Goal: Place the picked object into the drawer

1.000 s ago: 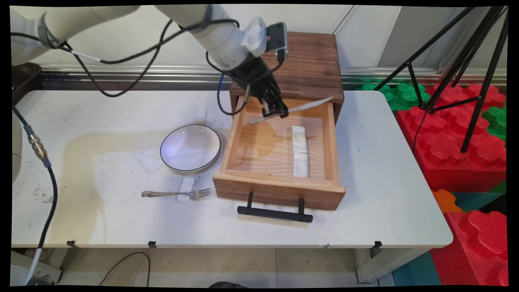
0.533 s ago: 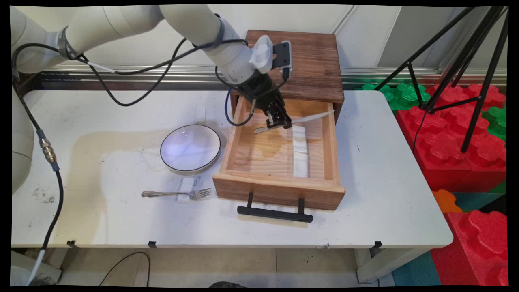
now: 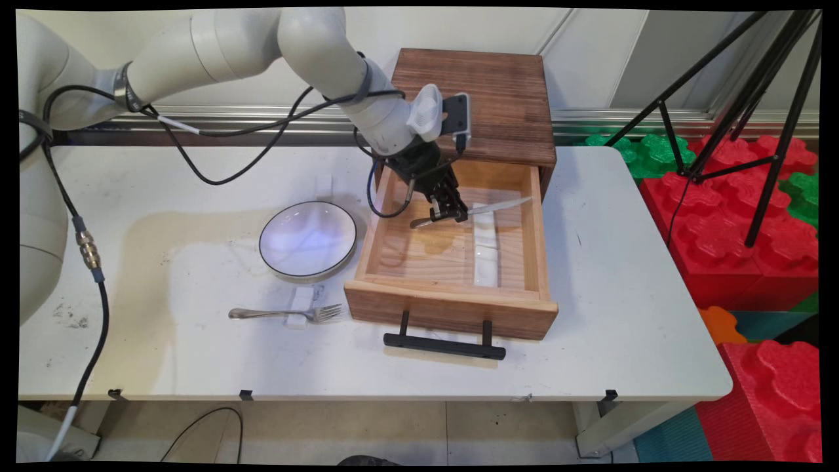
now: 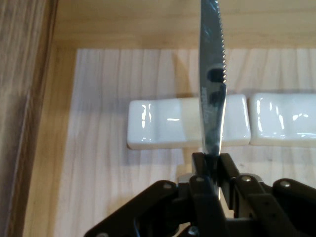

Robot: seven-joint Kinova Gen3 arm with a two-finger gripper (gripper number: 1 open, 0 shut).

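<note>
Your gripper [image 3: 449, 212] is clamped on a serrated table knife [image 3: 488, 208], held inside the open wooden drawer [image 3: 452, 308] on the desk [image 3: 196, 354]. The blade extends above the rearmost of the white ceramic rests [image 4: 163, 123] lying in a row on the drawer floor. A plate [image 3: 308, 240] and fork [image 3: 282, 314] sit to the drawer's left.

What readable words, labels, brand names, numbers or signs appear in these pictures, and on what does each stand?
None can be read in either view.
Knife, shut in the end effector: a dark mark on the blade, too blurred to read.
Wooden drawer, white rests, plate, fork: no lettering visible.
</note>
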